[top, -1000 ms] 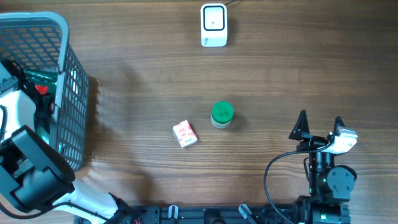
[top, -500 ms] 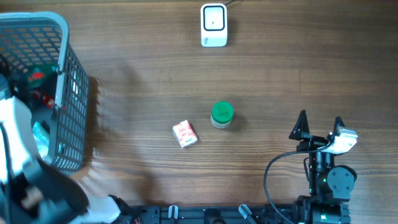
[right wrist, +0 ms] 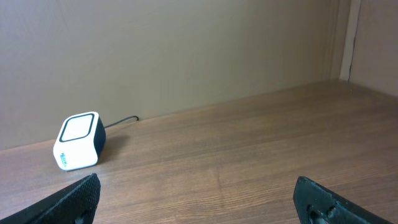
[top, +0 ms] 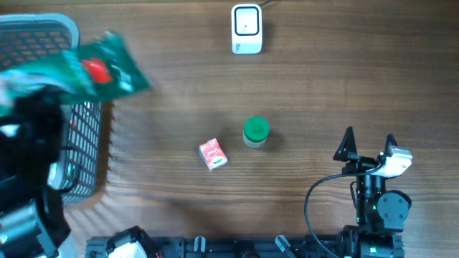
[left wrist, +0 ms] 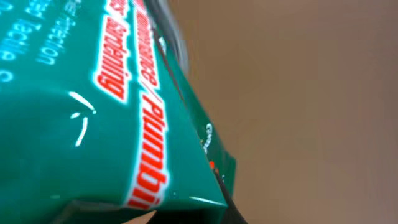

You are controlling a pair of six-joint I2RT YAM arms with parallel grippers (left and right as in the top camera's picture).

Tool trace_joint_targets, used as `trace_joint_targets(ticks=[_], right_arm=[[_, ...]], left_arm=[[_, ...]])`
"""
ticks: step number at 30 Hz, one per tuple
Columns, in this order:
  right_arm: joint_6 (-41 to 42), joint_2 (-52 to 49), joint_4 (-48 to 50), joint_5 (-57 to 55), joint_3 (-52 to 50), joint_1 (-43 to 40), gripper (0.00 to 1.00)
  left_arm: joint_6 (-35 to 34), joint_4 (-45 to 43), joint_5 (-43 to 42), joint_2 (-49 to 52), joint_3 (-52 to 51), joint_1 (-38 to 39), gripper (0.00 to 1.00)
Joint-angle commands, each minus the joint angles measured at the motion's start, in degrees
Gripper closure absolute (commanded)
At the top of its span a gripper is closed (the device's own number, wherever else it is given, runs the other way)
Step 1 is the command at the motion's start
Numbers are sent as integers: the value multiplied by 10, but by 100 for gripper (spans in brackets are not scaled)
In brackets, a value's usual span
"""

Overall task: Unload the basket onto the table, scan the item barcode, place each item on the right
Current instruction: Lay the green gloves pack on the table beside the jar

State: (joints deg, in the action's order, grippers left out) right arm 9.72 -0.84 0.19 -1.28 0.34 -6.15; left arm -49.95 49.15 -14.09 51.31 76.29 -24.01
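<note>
Grips a green packet (top: 107,68) in the left hand (top: 43,93) over the basket (top: 90,140), far left. Holds right hand (top: 368,137) wide.

This looks like a mock shop checkout on a test bench. A white scanner (top: 247,29) with a cable stands on a wood table (top: 323,86), and a grey shopping basket (top: 90,143) sits at the table's left edge. Retail goods are around: a green packet (top: 107,64), a small box (top: 213,154) and a green-lidded jar (top: 256,132). The wall (right wrist: 186,50) is bare beige.
</note>
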Motion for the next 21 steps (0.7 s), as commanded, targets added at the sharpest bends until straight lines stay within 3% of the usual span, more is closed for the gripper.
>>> trace_joint_targets(ticks=[1,6,9,14,18,21], right_arm=[[-7,4,2,8,0,0,0],[-7,4,2,8,0,0,0],[-7,4,2,8,0,0,0],[-7,4,2,8,0,0,0],[-7,4,2,8,0,0,0],[-7,4,2,8,0,0,0]], left_arm=[[142,22,-45,28,-3,110,96],[385,78,-45,102,-3,283,96],[454,94,-45,157,-4,341,96],[483,40,-48,261,-43,397,96],[482,-56,-147,328,-104,403,96],[431,-134,-153,365,-134,401,96]])
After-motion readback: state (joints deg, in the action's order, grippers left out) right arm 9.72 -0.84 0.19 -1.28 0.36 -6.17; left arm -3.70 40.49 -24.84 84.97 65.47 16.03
